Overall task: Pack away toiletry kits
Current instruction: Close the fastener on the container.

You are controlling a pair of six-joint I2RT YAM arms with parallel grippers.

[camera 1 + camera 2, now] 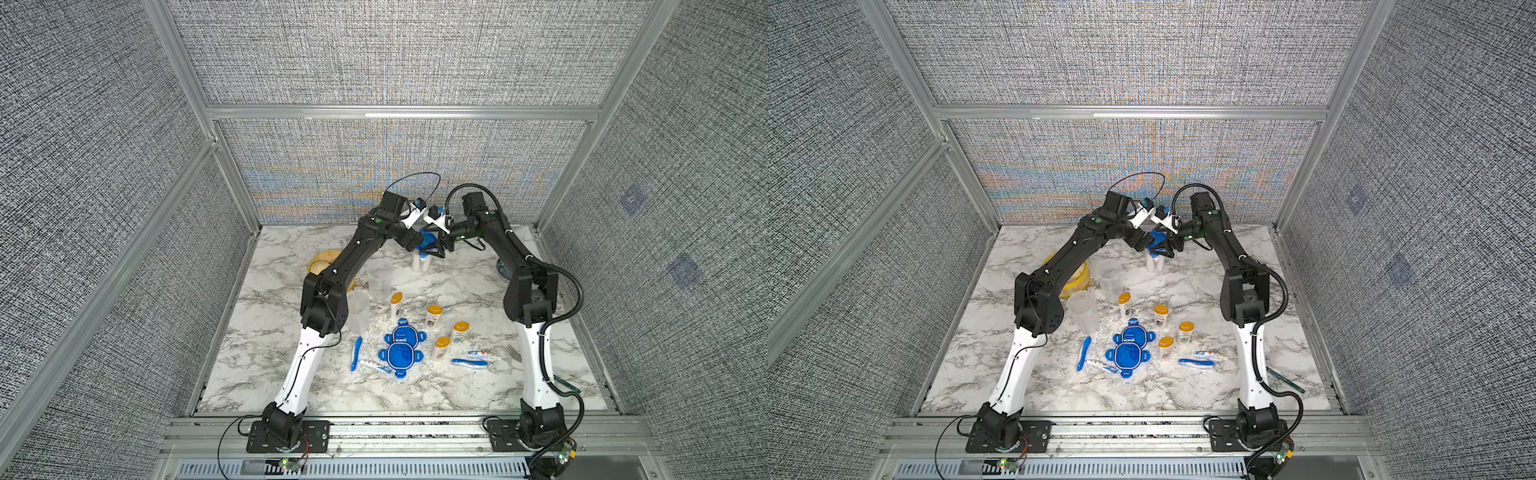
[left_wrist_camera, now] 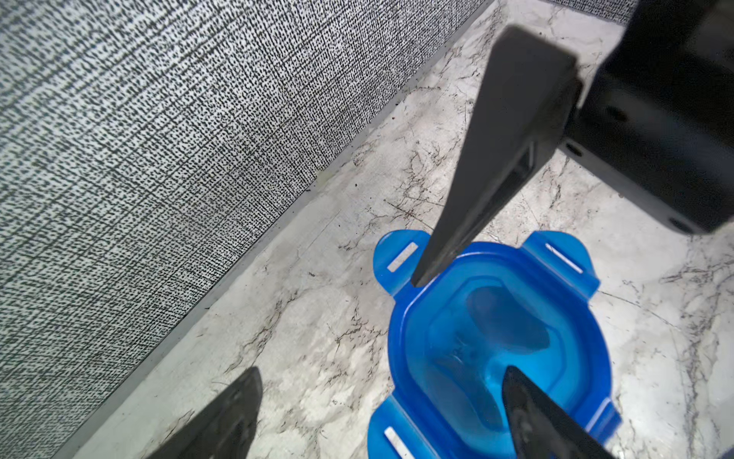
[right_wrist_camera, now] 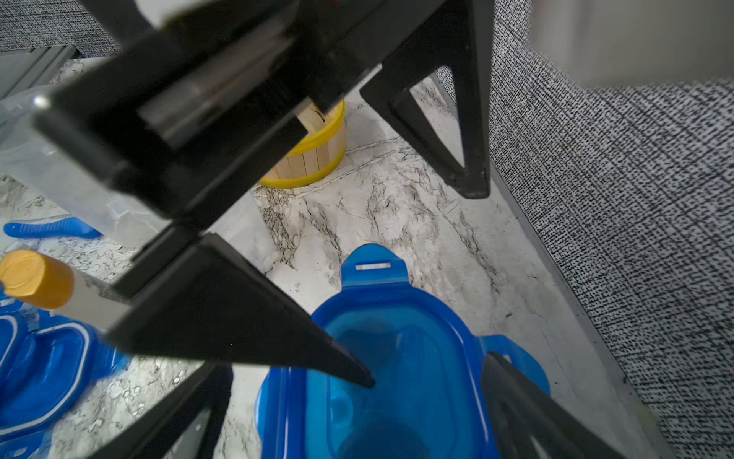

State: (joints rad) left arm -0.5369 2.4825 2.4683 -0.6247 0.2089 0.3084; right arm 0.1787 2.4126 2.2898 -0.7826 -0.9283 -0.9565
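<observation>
Straddling the lid (image 2: 496, 326) just below, left tool (image 2: 381, 371) and right tool (image 3: 351, 362) are both wide open; tabs look unclipped.

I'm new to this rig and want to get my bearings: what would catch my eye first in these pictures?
The left gripper and right gripper meet at the far middle of the table, both open over the blue lid of a clear tub. Nearer the front, two loose blue lids overlap among orange-capped bottles, toothbrushes and toothpaste tubes.
</observation>
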